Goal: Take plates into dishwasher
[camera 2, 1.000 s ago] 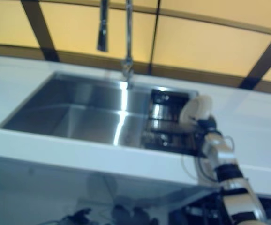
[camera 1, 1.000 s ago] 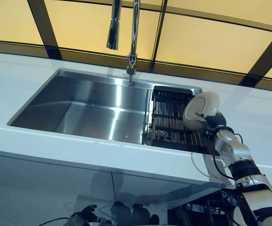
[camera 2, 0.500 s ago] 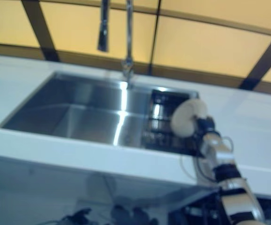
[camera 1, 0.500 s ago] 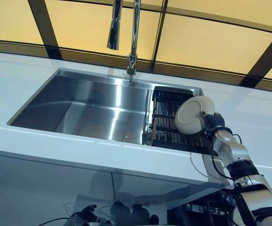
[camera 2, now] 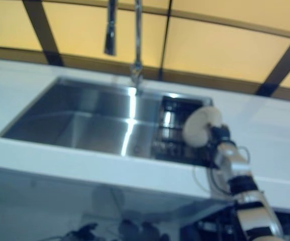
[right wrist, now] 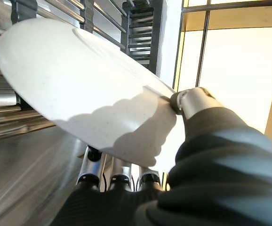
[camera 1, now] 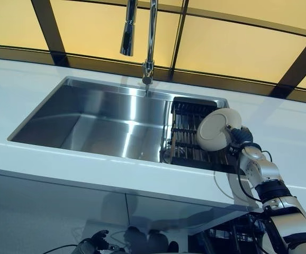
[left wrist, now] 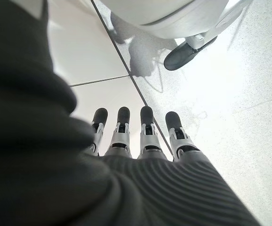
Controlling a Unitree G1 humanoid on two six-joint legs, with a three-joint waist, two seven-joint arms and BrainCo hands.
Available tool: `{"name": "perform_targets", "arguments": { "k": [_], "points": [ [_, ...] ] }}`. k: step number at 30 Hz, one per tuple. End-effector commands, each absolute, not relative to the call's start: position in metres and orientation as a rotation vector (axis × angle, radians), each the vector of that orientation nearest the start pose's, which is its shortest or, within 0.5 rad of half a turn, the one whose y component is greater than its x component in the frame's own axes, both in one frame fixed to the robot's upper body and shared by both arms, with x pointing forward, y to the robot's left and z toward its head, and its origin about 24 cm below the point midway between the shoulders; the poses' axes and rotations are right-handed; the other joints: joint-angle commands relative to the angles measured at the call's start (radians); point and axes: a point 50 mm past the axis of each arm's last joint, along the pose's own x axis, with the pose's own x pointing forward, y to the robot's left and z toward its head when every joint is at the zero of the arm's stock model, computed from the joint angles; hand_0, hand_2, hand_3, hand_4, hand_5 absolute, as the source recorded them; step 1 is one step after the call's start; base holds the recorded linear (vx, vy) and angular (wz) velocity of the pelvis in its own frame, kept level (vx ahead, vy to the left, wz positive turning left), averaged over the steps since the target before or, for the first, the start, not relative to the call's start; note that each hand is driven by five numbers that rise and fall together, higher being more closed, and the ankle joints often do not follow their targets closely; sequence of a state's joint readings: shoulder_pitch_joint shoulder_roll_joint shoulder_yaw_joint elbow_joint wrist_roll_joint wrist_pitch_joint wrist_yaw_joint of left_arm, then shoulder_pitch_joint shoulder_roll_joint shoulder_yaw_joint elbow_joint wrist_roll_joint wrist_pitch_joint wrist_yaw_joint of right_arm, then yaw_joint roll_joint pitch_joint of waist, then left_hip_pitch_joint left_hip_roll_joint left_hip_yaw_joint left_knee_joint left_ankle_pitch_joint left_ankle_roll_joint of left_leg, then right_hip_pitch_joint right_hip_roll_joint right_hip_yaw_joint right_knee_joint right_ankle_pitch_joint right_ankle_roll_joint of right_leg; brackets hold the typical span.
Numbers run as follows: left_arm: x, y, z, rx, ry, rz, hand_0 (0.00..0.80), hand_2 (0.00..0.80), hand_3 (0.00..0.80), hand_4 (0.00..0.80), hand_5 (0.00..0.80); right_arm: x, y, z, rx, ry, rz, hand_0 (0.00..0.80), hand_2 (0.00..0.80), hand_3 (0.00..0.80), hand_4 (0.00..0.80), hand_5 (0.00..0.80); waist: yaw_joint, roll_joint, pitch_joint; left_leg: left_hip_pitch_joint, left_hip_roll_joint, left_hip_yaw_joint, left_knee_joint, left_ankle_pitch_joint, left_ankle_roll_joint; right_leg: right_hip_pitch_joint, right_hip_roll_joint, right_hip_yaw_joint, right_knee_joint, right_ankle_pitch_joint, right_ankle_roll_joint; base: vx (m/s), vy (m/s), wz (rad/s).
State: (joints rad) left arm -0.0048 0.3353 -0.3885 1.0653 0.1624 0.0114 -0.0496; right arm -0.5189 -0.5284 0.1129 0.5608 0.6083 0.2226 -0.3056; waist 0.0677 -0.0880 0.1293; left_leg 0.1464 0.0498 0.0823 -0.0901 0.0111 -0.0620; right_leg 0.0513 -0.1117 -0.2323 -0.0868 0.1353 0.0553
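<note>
Right wrist view shows a white plate pinched at its rim between the thumb on top and the fingers curled beneath it, so the right hand is closed on the plate. In the head views the plate stands tilted on edge, lifted above the dark slatted rack that sits in the right end of the sink, at the rack's right side.

The sink is a broad stainless steel basin let into a white countertop. A tall chrome faucet rises from the back edge of the basin, its spray head hanging over the steel. Behind the counter runs a dark sill, and above it a wall of yellow-lit panes is divided by dark bars.

The left hand appears in its own wrist view and at the bottom edge of the head views, hanging with straight, relaxed fingers that hold nothing, above a pale speckled floor crossed by a thin dark seam.
</note>
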Motion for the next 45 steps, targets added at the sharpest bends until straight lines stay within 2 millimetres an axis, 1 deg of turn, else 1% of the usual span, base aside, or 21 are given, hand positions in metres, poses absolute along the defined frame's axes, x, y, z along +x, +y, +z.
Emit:
{"name": "perform_targets", "arguments": {
  "k": [1, 6, 11, 15, 22, 27, 33, 40, 45],
  "points": [
    [0.121, 0.229, -0.15, 0.674, 1.11, -0.359, 0.0, 0.0, 0.0, 0.0, 0.0, 0.358, -0.263, 0.131, 0.02, 0.028, -0.334, 0.8, 0.8, 0.8, 0.8, 0.8, 0.016, 0.013, 0.018, -0.031, -0.034, 0.054, 0.003, -0.039, 0.053, 0.051, -0.025, 0.017, 0.023, -0.056, 0.085, 0.0, 0.0, 0.0],
    [0.12, 0.23, -0.15, 0.677, 1.115, -0.361, 0.0, 0.0, 0.0, 0.0, 0.0, 0.357, -0.256, 0.144, 0.062, -0.065, -0.292, 0.8, 0.8, 0.8, 0.8, 0.8, 0.011, 0.014, 0.016, -0.03, -0.033, 0.057, 0.003, -0.04, 0.054, 0.05, -0.024, 0.02, 0.022, -0.055, 0.086, 0.0, 0.0, 0.0],
    [0.12, 0.23, -0.15, 0.678, 1.113, -0.364, 0.0, 0.0, 0.0, 0.0, 0.0, 0.354, -0.255, 0.157, 0.082, -0.143, -0.263, 0.8, 0.8, 0.8, 0.8, 0.8, 0.005, 0.014, 0.013, -0.029, -0.033, 0.058, 0.003, -0.04, 0.053, 0.051, -0.023, 0.023, 0.02, -0.055, 0.086, 0.0, 0.0, 0.0],
    [0.12, 0.231, -0.149, 0.678, 1.111, -0.363, 0.0, 0.0, 0.0, 0.0, 0.0, 0.351, -0.252, 0.172, 0.125, -0.227, -0.215, 0.8, 0.8, 0.8, 0.8, 0.8, -0.001, 0.015, 0.007, -0.029, -0.032, 0.061, 0.003, -0.042, 0.052, 0.051, -0.023, 0.023, 0.016, -0.056, 0.086, 0.0, 0.0, 0.0],
    [0.116, 0.232, -0.151, 0.67, 1.119, -0.353, 0.0, 0.0, 0.0, 0.0, 0.0, 0.344, -0.243, 0.181, 0.199, -0.309, -0.147, 0.8, 0.8, 0.8, 0.8, 0.8, -0.012, 0.015, -0.001, -0.029, -0.032, 0.065, 0.003, -0.045, 0.051, 0.052, -0.02, 0.027, 0.012, -0.058, 0.084, 0.0, 0.0, 0.0],
    [0.114, 0.232, -0.152, 0.666, 1.124, -0.345, 0.0, 0.0, 0.0, 0.0, 0.0, 0.34, -0.237, 0.182, 0.203, -0.33, -0.108, 0.8, 0.8, 0.8, 0.8, 0.8, -0.021, 0.016, -0.006, -0.03, -0.032, 0.071, 0.003, -0.045, 0.049, 0.05, -0.019, 0.03, 0.009, -0.058, 0.083, 0.0, 0.0, 0.0],
    [0.111, 0.233, -0.153, 0.652, 1.132, -0.328, 0.0, 0.0, 0.0, 0.0, 0.0, 0.338, -0.227, 0.175, 0.2, -0.309, -0.06, 0.8, 0.8, 0.8, 0.8, 0.8, -0.037, 0.014, -0.017, -0.03, -0.029, 0.084, 0.003, -0.047, 0.048, 0.047, -0.014, 0.043, 0.005, -0.059, 0.081, 0.005, -0.008, -0.03],
    [0.105, 0.232, -0.154, 0.637, 1.143, -0.31, 0.0, 0.0, 0.0, 0.0, 0.0, 0.34, -0.226, 0.171, 0.204, -0.278, -0.027, 0.8, 0.8, 0.8, 0.8, 0.8, -0.047, 0.015, -0.029, -0.031, -0.025, 0.102, 0.003, -0.044, 0.044, 0.044, -0.005, 0.055, 0.0, -0.06, 0.074, 0.012, -0.009, -0.09],
    [0.106, 0.231, -0.154, 0.634, 1.138, -0.311, 0.0, 0.0, 0.0, 0.0, 0.0, 0.34, -0.225, 0.17, 0.206, -0.272, -0.011, 0.8, 0.8, 0.8, 0.8, 0.8, -0.049, 0.019, -0.034, -0.031, -0.024, 0.101, 0.003, -0.044, 0.042, 0.045, -0.003, 0.055, 0.0, -0.063, 0.07, -0.002, -0.004, -0.02]
  ]
}}
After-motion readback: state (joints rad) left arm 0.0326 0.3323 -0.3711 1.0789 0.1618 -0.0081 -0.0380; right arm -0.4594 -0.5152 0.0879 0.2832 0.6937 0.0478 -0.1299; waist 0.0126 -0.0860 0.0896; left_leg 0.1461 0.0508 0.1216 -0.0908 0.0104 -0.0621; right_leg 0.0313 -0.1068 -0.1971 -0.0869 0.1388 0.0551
